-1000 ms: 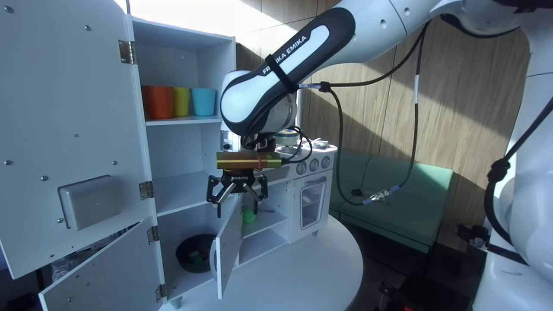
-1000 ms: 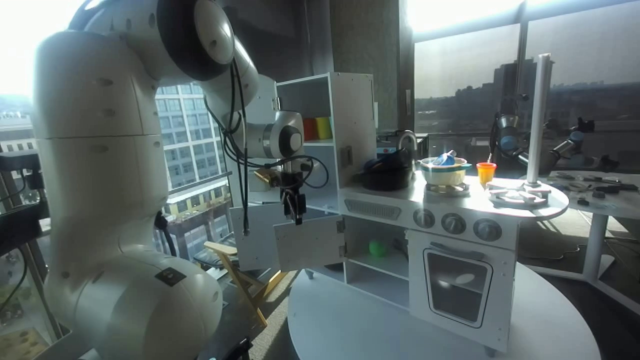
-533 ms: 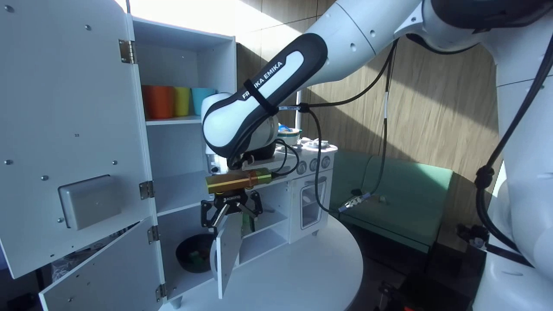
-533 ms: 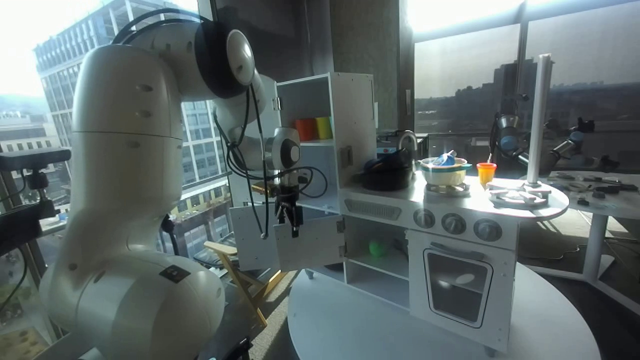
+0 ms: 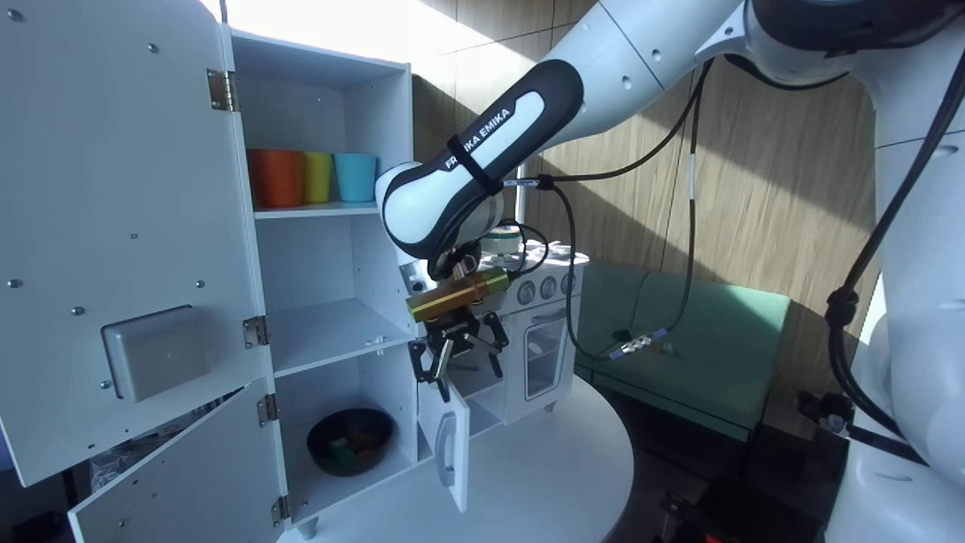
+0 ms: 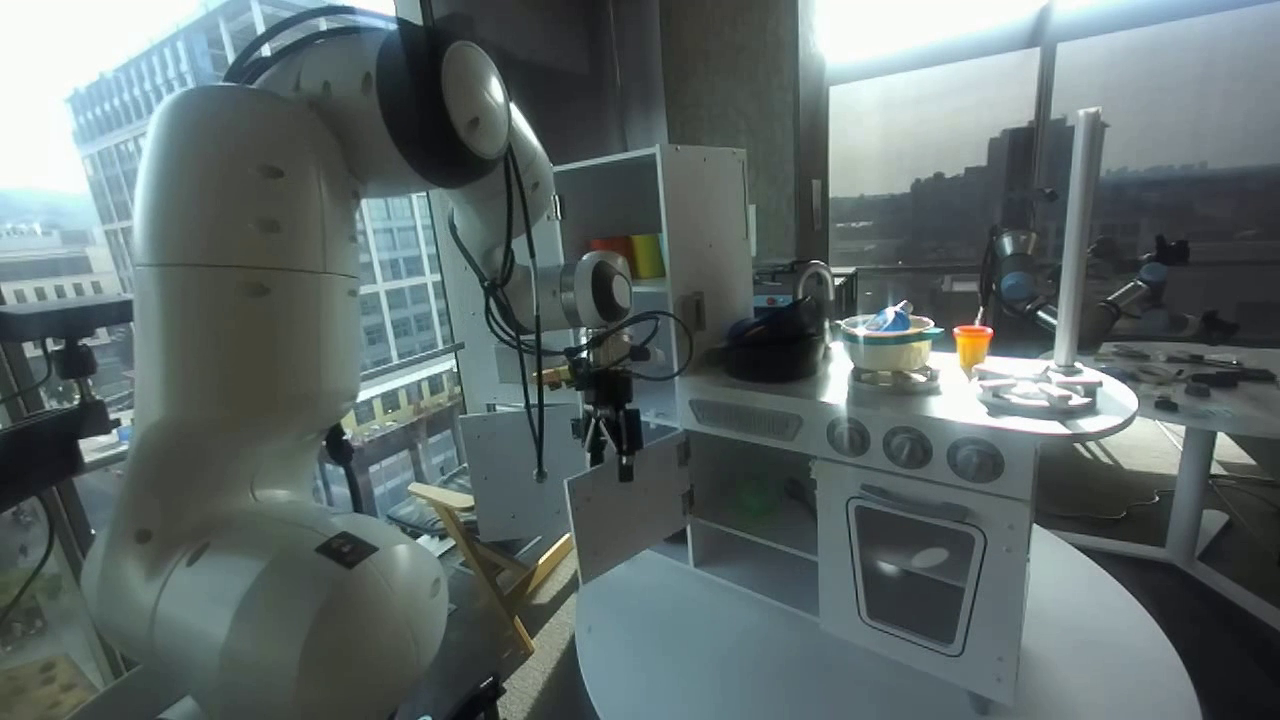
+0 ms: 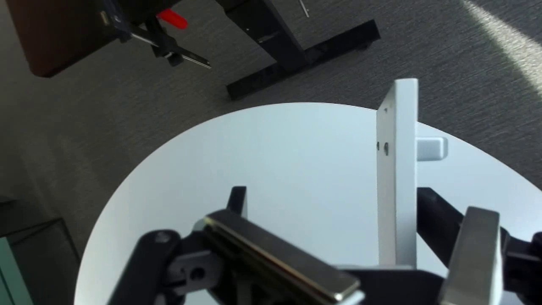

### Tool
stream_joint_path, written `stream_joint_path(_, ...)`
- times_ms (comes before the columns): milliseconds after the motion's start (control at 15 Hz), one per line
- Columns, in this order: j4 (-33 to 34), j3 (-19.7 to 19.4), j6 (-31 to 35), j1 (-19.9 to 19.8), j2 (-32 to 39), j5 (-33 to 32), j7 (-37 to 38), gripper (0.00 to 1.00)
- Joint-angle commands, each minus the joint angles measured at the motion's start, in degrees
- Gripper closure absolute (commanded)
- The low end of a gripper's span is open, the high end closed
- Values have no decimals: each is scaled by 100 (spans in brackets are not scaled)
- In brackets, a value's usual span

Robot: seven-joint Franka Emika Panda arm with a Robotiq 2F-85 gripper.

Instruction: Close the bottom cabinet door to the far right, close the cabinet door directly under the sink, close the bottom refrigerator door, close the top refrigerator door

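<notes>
The white door under the sink (image 5: 428, 415) stands partly open, its handle side toward the fridge side; it also shows in an exterior view (image 6: 625, 515). My gripper (image 5: 472, 383) is open and tilted at its top edge, one finger on each side. In the wrist view the door (image 7: 405, 178) stands between the spread fingers (image 7: 331, 194), against the right-hand finger on the handle side. The top refrigerator door (image 5: 113, 188) and bottom refrigerator door (image 5: 196, 475) are swung wide open. The far-right cabinet door with a window (image 5: 514, 377) is shut, also in an exterior view (image 6: 915, 640).
Cups (image 5: 275, 177) stand on the refrigerator shelf; a black bowl (image 5: 350, 441) sits in its bottom compartment. A black pan (image 6: 775, 350), a pot (image 6: 890, 350) and an orange cup (image 6: 972, 345) stand on the counter. The kitchen stands on a round white table (image 5: 543, 467).
My gripper came down onto the under-sink door, then moved toward the stove side and tilted. That door has swung partway toward its own cabinet opening. The refrigerator doors have not moved.
</notes>
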Motion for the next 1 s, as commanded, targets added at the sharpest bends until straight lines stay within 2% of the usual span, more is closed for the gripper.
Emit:
stream_joint_path(0, -260, -293, -324, -226, -252, -474, 63, 0)
stream_joint_path(200, -289, -553, -489, -399, -284, -1161, 299, 0)
stream_joint_path(333, -275, -614, -575, -515, -368, -1229, 269, 0)
stream_joint_path(733, -178, -265, -811, -505, -885, -213, -238, 0)
stream_joint_path(933, -119, -73, -790, -466, -883, 168, -391, 0)
